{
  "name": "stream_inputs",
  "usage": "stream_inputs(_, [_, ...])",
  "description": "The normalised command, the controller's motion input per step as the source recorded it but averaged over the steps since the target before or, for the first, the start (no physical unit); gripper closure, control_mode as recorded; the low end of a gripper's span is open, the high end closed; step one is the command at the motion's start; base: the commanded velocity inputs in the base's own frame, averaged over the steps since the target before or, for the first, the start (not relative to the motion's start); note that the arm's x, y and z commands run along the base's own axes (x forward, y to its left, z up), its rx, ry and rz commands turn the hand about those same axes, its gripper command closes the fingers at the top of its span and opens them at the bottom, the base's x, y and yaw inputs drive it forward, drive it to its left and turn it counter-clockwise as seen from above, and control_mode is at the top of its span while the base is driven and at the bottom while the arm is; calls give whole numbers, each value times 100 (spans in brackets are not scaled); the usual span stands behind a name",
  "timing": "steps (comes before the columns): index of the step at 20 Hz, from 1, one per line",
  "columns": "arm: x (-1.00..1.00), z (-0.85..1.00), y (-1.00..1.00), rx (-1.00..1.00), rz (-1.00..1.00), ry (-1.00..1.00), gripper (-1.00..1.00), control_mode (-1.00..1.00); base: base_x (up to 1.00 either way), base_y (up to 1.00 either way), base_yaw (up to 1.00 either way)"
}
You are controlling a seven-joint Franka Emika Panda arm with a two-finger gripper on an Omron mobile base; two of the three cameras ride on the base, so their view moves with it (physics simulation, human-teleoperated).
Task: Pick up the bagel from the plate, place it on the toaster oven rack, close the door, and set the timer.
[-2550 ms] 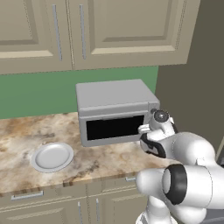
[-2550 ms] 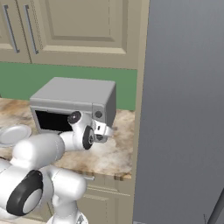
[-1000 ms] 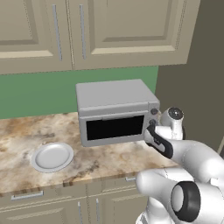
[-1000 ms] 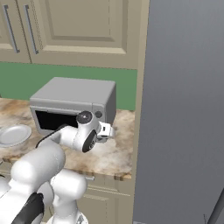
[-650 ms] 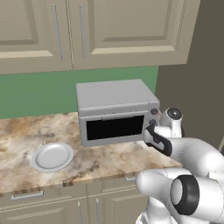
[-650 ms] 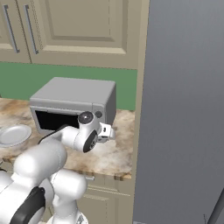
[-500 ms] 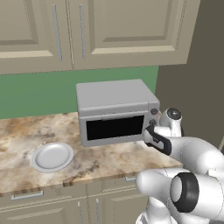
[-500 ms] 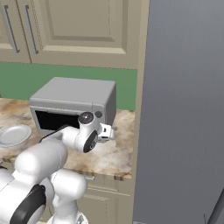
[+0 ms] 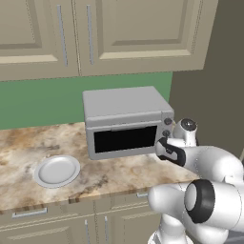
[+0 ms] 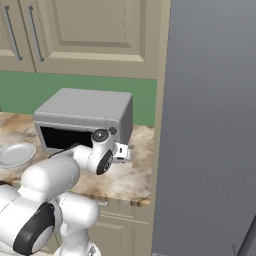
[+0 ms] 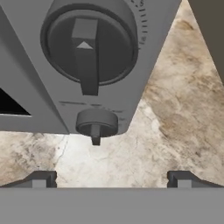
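The toaster oven (image 9: 125, 102) stands on the counter with its door (image 9: 125, 139) closed, black glass facing me. The bagel and the toaster oven rack are hidden. Left of the oven lies the plate (image 9: 57, 170), bare. My gripper (image 11: 111, 179) is open, right in front of the control panel at the oven's right end (image 9: 166, 128). In the hand view a large dial (image 11: 89, 41) fills the top and a small knob (image 11: 96, 124) sits below it, just above and between my fingertips (image 11: 41, 179). Nothing is between them.
A tall grey panel (image 10: 210, 125) rises close on the right of the oven. Beige wall cabinets (image 9: 119, 33) hang above. Marbled counter (image 9: 119, 171) runs in front of the oven, with drawers below its edge.
Since the earliest frame the wrist has shifted a little to the right while the hand stays by the control panel. Over the last second almost nothing moves.
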Motion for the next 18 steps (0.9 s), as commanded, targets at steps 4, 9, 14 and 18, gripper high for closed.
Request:
stream_inputs(4, [0,-9,0,0,0,0,-100,-100,0,0,0])
stream_inputs(9, [0,-2,0,0,0,-2,-100,-100,0,0,0])
stream_inputs(14, [-3,15,0,0,0,-14,-100,-100,0,0,0])
stream_inputs(18, [-3,29,0,0,0,-16,-100,-100,0,0,0])
